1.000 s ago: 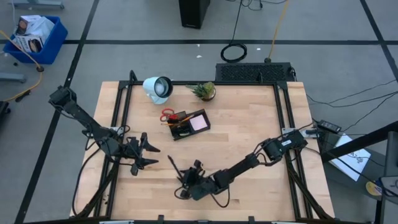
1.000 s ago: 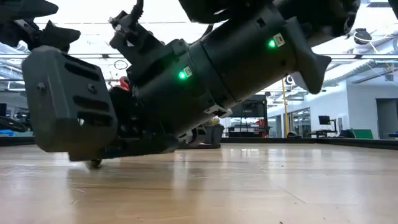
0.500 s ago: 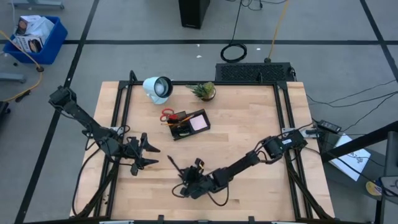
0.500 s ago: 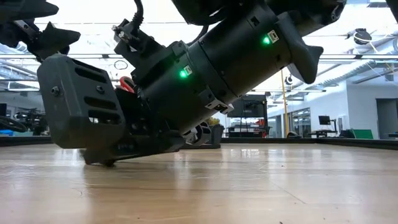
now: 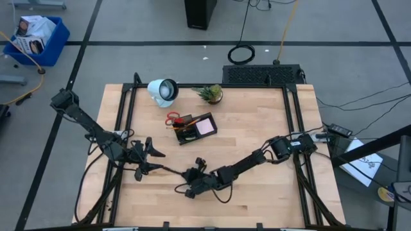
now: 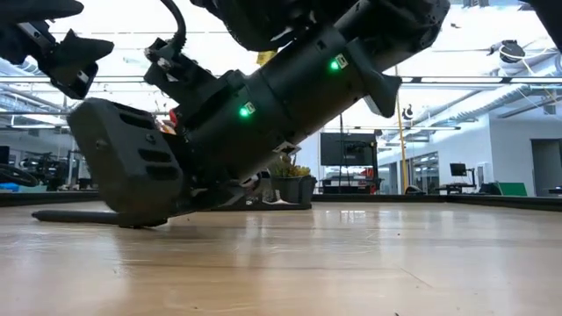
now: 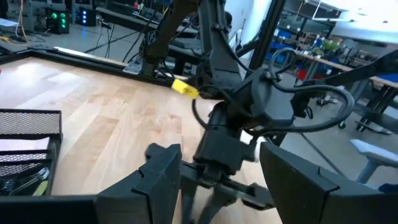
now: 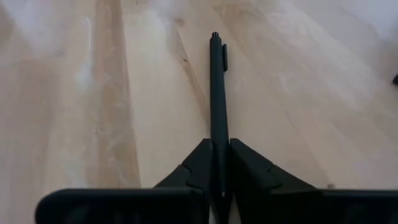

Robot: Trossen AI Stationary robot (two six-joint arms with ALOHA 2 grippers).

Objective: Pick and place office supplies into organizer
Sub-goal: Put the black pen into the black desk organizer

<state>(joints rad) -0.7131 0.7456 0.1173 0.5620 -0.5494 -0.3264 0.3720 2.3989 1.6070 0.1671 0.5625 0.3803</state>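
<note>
A thin black pen (image 8: 216, 87) lies on the wooden table near its front middle. My right gripper (image 8: 219, 171) is shut on its near end. In the high view the pen (image 5: 170, 169) points from my right gripper (image 5: 187, 178) toward my left gripper (image 5: 153, 160), which hangs open just left of it and touches nothing. The black organizer (image 5: 196, 128) stands farther back. It holds a pink pad (image 5: 205, 126) and pens, and red scissors (image 5: 172, 119) lie at its left end. My right gripper pinches the pen's end away from the clip (image 8: 217, 152) between its two fingers (image 8: 252, 168). The fingers slant down from the table's right and lie along the pen. The rest of the pen (image 6: 66, 215) sticks out ahead, level and low on the tabletop.
A white round lamp (image 5: 162, 90) and a small potted plant (image 5: 210, 94) stand at the table's far edge. The organizer's mesh wall (image 7: 28, 121) shows in the left wrist view. Bare wood lies to the right of the organizer and in front of the arms.
My right gripper has shut on the black pen and shifted a little toward the table's left and far side. The pen now points more toward my left gripper than before.
</note>
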